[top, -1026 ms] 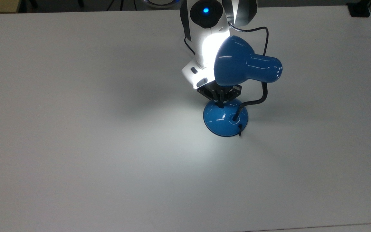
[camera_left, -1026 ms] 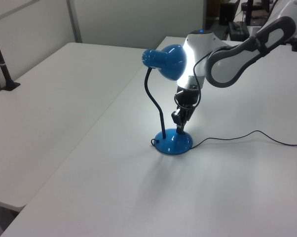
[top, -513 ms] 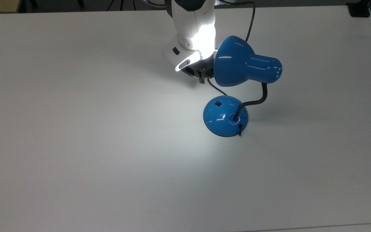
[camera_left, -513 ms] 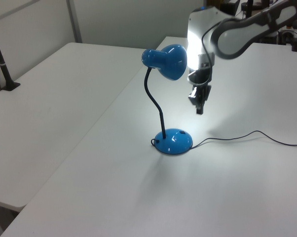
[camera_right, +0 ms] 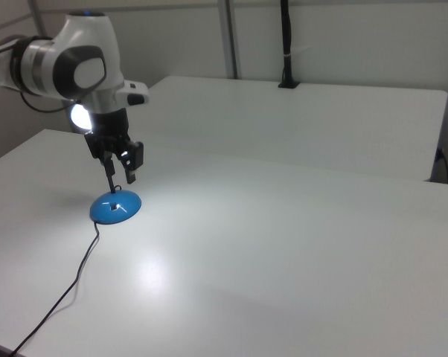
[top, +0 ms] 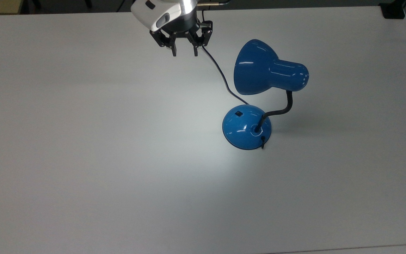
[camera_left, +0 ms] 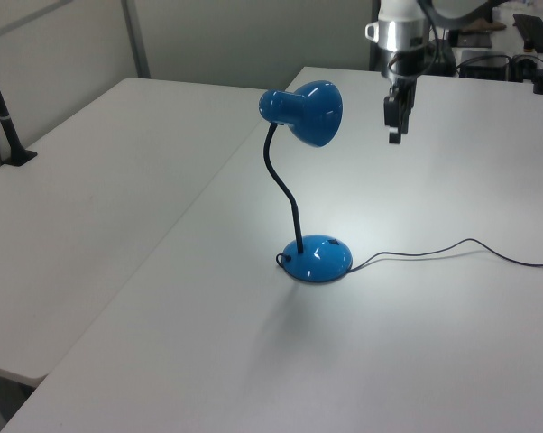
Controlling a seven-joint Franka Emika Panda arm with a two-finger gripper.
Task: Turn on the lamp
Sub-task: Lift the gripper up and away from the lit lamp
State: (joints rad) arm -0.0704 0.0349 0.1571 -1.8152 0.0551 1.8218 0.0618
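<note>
Glossy blue lamp [top: 259, 88], bell shade, bent black gooseneck, domed base, lit (bright pool on matte white tabletop [top: 83, 158]). Pincer [top: 184, 53] spread apart, empty, well clear of it.

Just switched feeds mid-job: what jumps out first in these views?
The glossy blue lamp stands lit mid-table, throwing a bright pool of light on the white table beside its domed base. The gripper hangs in the air with its fingers open, off toward the top view's upper left of the shade, touching nothing.
</note>
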